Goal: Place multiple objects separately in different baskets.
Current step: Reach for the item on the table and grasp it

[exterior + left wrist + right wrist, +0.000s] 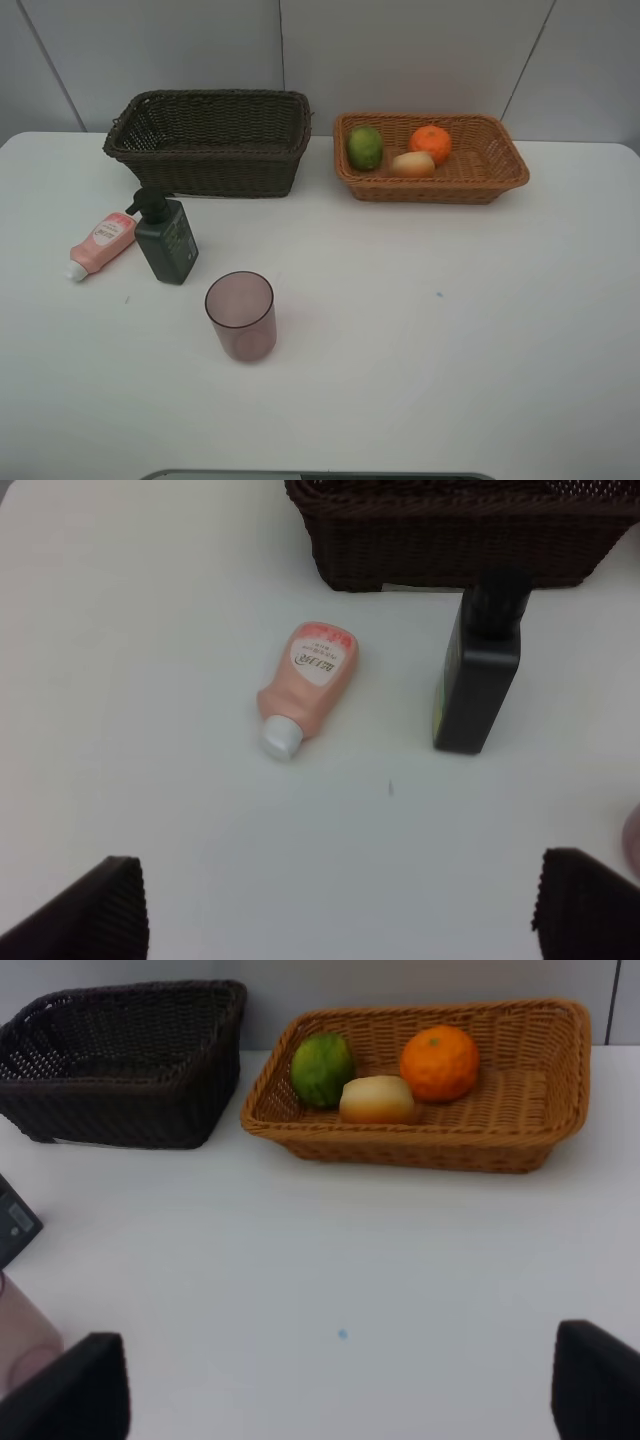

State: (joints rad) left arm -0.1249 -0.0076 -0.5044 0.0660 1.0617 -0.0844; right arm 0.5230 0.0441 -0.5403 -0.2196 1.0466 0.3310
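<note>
Three fruits, lime [365, 147], peach [413, 164] and orange [431, 142], lie in the tan basket [430, 188]. Near the dark basket [220, 175], the pink tube [102, 241] lies slantwise on the table [450, 350], cap pointing near-left. Left pincer [340, 920] and right pincer [340, 1390] stand apart.

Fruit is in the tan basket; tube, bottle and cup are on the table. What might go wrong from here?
1. The pink tube lies close beside the pump bottle; the open left gripper reaching for one may knock the other.
2. The dark basket has tall walls; a low carry could catch its rim.
</note>
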